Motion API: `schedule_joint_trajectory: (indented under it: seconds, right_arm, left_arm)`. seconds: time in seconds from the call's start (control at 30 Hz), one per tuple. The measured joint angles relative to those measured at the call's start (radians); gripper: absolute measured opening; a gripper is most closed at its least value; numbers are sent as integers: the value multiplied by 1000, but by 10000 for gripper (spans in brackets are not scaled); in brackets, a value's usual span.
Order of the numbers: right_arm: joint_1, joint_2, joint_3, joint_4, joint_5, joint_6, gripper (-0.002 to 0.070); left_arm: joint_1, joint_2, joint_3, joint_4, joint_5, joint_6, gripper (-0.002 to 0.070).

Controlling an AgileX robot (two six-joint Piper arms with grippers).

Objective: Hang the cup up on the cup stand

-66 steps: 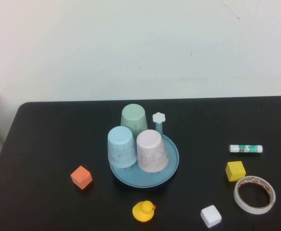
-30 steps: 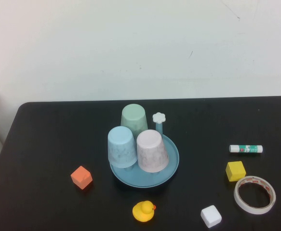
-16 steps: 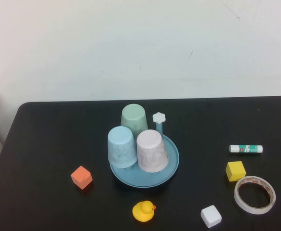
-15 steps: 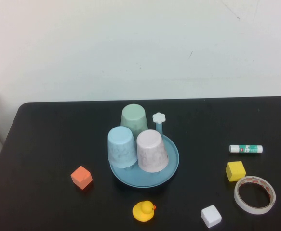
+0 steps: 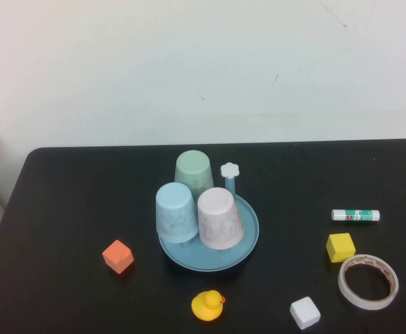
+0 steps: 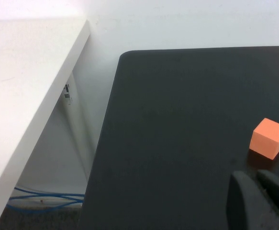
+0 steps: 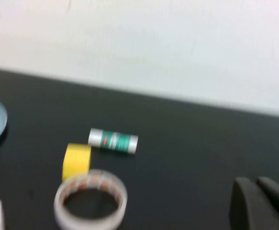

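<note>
The glue stick (image 5: 355, 216) bears a green label, its print unreadable

Worktop (image 5: 70, 209): matte black, with rounded far corners, filling the near part of the scene.
Wall (image 5: 189, 69): plain off-white, directly behind the worktop's far edge, with a few faint marks and a thin dark scratch towards the upper right.
White shelf or ledge (image 6: 19, 96): a flat surface to the left of the worktop, parted from it by a narrow gap.
Cables (image 6: 43, 197): blue, lying on grey floor in that gap.
Light: even, soft, no hard shadows.
</note>
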Motion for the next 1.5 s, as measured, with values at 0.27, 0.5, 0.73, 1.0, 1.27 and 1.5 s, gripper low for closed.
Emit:
schedule_joint_trajectory:
  seconds: [0.27, 0.5, 0.73, 1.0, 1.27, 1.5]
  right_arm:
    - [0, 0, -2, -27, 122, 89, 0]
    - [0, 0, -4, -35, 126, 87, 0]
    - [0, 0, -4, -37, 126, 78, 0]
    - [0, 0, -4, -62, 127, 66, 0]
    - [-2, 0, -4, -69, 127, 28, 0]
    - [-33, 0, -4, -67, 127, 113, 0]
  left_arm:
    - [0, 0, 0, 0, 0, 0, -1]
    - [0, 0, 0, 0, 0, 0, -1]
    - [0, 0, 0, 0, 0, 0, -1]
    - [0, 0, 0, 0, 0, 0, -1]
    - [0, 0, 0, 0, 0, 0, -1]
    - [0, 0, 0, 0, 0, 0, -1]
